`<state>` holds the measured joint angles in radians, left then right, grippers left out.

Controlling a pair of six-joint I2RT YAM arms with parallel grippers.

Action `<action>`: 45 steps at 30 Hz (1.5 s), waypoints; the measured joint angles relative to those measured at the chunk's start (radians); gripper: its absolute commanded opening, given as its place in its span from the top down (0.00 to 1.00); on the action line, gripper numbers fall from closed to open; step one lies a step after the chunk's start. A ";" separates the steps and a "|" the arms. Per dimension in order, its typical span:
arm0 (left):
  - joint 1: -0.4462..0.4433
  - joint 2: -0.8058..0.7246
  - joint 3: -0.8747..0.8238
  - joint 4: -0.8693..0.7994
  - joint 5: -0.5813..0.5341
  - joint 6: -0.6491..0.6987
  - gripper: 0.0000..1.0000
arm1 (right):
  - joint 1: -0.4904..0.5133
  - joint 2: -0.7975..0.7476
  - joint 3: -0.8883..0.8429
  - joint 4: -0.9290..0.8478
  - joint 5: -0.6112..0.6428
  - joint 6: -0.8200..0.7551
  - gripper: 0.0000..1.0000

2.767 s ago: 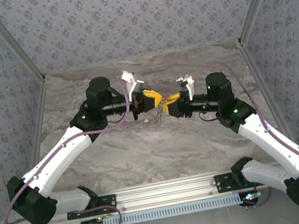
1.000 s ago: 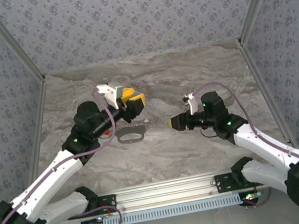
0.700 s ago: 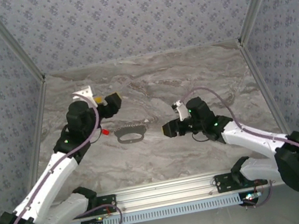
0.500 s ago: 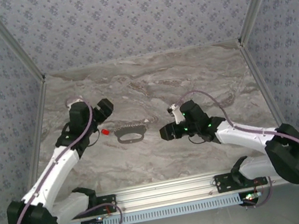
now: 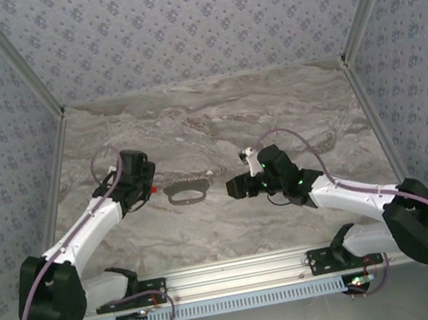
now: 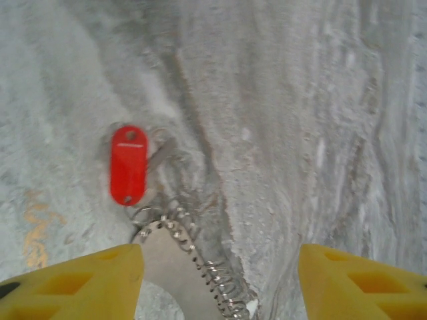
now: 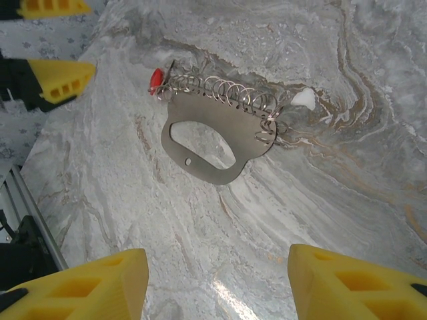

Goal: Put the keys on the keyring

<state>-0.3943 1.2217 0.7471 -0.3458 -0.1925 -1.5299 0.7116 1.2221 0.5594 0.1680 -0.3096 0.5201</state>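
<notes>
left pincer (image 6: 220,267) spread open, near key (image 6: 128,165) | right pincer (image 7: 217,280) open, empty | key flat on tabletop (image 6: 320,100) at keyring (image 7: 217,143) end, beside coil (image 7: 223,90) | risk: fingers (image 6: 360,280) skid key away or snag coil, dragging keyring

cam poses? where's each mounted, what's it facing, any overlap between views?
Top external: above, behind the bases, looking down on marble table; left arm, right arm show.
Left wrist: on left arm, looking down at red-headed key; left pincer open at bottom.
Right wrist: on right arm, facing keyring; right pincer open.
Shared: red-headed key and keyring, all three.
</notes>
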 measured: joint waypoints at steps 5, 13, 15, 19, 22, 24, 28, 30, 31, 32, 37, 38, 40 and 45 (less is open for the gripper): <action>-0.001 0.071 0.000 -0.026 -0.019 -0.119 0.37 | 0.000 -0.007 0.000 -0.008 0.000 -0.001 0.40; 0.000 0.189 0.007 0.008 -0.017 -0.164 0.37 | -0.003 -0.017 0.000 -0.035 0.000 -0.016 0.41; 0.000 0.217 0.012 0.018 -0.013 -0.166 0.38 | -0.009 -0.027 0.000 -0.040 0.000 -0.021 0.41; 0.000 0.266 0.023 0.044 -0.005 -0.166 0.39 | -0.027 -0.043 0.000 -0.049 -0.001 -0.031 0.41; 0.002 0.299 0.040 0.061 0.002 -0.164 0.42 | -0.041 -0.048 -0.002 -0.057 -0.001 -0.037 0.41; 0.006 0.319 0.052 0.075 0.008 -0.163 0.46 | -0.049 -0.051 -0.007 -0.061 -0.004 -0.039 0.41; 0.018 0.358 0.068 0.103 0.023 -0.155 0.54 | -0.063 -0.058 -0.018 -0.070 -0.012 -0.042 0.41; 0.022 0.372 0.069 0.111 0.026 -0.155 0.58 | -0.069 -0.061 -0.021 -0.077 -0.015 -0.042 0.41; 0.024 0.378 0.070 0.113 0.028 -0.154 0.61 | -0.071 -0.063 -0.022 -0.079 -0.017 -0.042 0.41; 0.025 0.384 0.070 0.114 0.029 -0.153 0.65 | -0.074 -0.066 -0.023 -0.082 -0.019 -0.042 0.41; 0.028 0.394 0.070 0.118 0.040 -0.145 0.84 | -0.082 -0.074 -0.023 -0.083 -0.020 -0.042 0.41; 0.028 0.396 0.070 0.119 0.043 -0.141 0.89 | -0.082 -0.076 -0.023 -0.083 -0.020 -0.042 0.42; 0.028 0.398 0.071 0.122 0.047 -0.128 1.00 | -0.082 -0.079 -0.023 -0.083 -0.020 -0.042 0.42; 0.028 0.397 0.093 0.121 0.060 -0.042 1.00 | -0.086 -0.105 -0.022 -0.089 -0.027 -0.041 0.42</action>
<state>-0.3664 1.6192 0.8406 -0.2245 -0.1329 -1.5719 0.6258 1.1175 0.5373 0.0788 -0.3367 0.4793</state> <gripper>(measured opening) 0.041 0.584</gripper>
